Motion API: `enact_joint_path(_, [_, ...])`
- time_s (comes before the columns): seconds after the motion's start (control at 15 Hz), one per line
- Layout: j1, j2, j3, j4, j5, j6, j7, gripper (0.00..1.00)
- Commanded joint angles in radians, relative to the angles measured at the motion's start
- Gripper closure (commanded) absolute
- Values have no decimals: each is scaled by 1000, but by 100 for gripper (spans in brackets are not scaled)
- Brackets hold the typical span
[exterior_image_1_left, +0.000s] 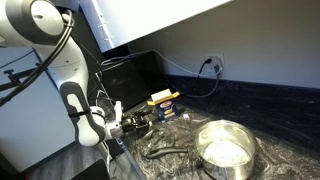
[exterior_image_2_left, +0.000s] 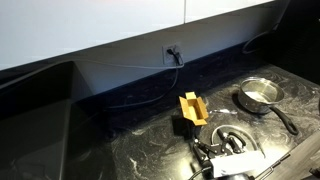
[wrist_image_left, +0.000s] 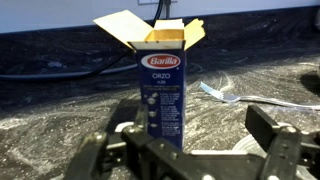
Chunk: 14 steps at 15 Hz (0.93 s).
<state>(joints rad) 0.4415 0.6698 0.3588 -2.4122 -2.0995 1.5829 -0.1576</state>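
Observation:
A blue Barilla orzo box (wrist_image_left: 160, 88) stands upright on the dark marbled counter (wrist_image_left: 60, 100), its yellow top flaps open. My gripper (wrist_image_left: 180, 150) is open and low over the counter, just short of the box. The box sits ahead of the gap, nearer the left finger (wrist_image_left: 92, 158) than the right finger (wrist_image_left: 268, 132), and nothing is held. In both exterior views the box (exterior_image_1_left: 163, 99) (exterior_image_2_left: 190, 108) stands mid-counter, with the gripper (exterior_image_1_left: 126, 122) (exterior_image_2_left: 208, 148) close beside it.
A steel pot (exterior_image_1_left: 225, 148) (exterior_image_2_left: 257, 94) with a long handle sits on the counter. A pale fork (wrist_image_left: 224, 95) lies right of the box. A wall socket (exterior_image_2_left: 172, 52) carries a black cable. A dark screen (exterior_image_1_left: 130, 75) stands behind the box.

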Motion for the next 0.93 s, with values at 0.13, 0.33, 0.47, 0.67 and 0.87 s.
enact_joint_path(0.13, [10, 81, -9, 68, -11, -74, 87, 0])
enact_joint_path(0.33, [5, 114, -7, 103, -7, -87, 104, 0])
enact_joint_path(0.47, [1, 131, -4, 129, -2, -75, 96, 0])
enact_joint_path(0.67, [-15, 123, 6, 149, 8, -32, 78, 0])
enact_joint_path(0.87, [-40, 100, 16, 156, 35, 46, 36, 0])
